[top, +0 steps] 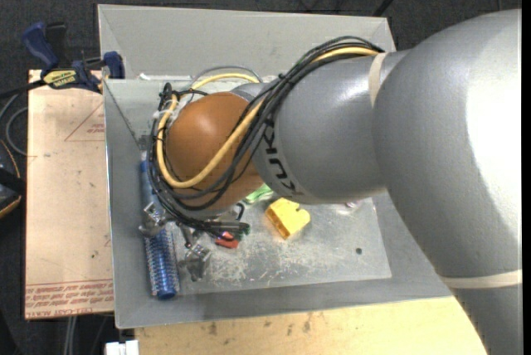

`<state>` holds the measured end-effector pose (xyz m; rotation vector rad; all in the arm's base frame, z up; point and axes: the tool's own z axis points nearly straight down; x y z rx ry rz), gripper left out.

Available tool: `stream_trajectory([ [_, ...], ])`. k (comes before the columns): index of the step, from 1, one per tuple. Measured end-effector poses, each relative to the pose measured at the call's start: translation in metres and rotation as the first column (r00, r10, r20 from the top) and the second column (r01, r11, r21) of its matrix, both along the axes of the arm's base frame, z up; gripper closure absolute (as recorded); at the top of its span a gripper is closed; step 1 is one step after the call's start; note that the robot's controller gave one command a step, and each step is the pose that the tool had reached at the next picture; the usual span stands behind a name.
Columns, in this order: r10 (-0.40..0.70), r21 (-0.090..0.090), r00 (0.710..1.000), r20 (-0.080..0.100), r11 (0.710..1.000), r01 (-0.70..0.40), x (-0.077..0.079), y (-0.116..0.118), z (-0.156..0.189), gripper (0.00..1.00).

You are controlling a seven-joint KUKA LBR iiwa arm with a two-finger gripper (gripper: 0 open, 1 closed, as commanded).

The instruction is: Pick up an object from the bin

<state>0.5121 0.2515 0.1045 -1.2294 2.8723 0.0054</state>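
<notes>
- The arm (398, 129) reaches into the grey metal bin (332, 262), and its tool (189, 244) hangs low over the bin floor, under the orange cover (207, 142) and the black and yellow cables (178, 179) looped round it.
- The cover and cables hide most of the tool, so I cannot tell whether it is released or clenched, or whether it is grasping anything.
- A blue ribbed roller (162, 266) lies just beside the tool, on the side away from the arm, lengthwise along the bin wall.
- A small red piece (226, 240) lies just beside the tool on the arm's side, among dark cable ends.
- A yellow block (286, 218) sits near the tool, farther toward the arm, apart from the red piece.
- A green piece (259, 196) peeks out from under the cover, just beyond the yellow block.
</notes>
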Motion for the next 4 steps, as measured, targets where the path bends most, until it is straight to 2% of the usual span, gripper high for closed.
stream_trajectory([
  [1, 0.239, -0.007, 0.971, -0.012, 0.971, -0.239, 0.004, -0.002, -0.004, 0.00],
  [2, 0.505, -0.017, 0.863, -0.007, 0.863, -0.505, 0.000, -0.001, -0.027, 0.00],
  [3, 0.775, -0.014, 0.632, -0.001, 0.632, -0.775, -0.011, 0.000, -0.029, 0.00],
  [4, 0.775, -0.012, 0.631, 0.002, 0.631, -0.775, -0.011, 0.001, -0.028, 1.00],
])
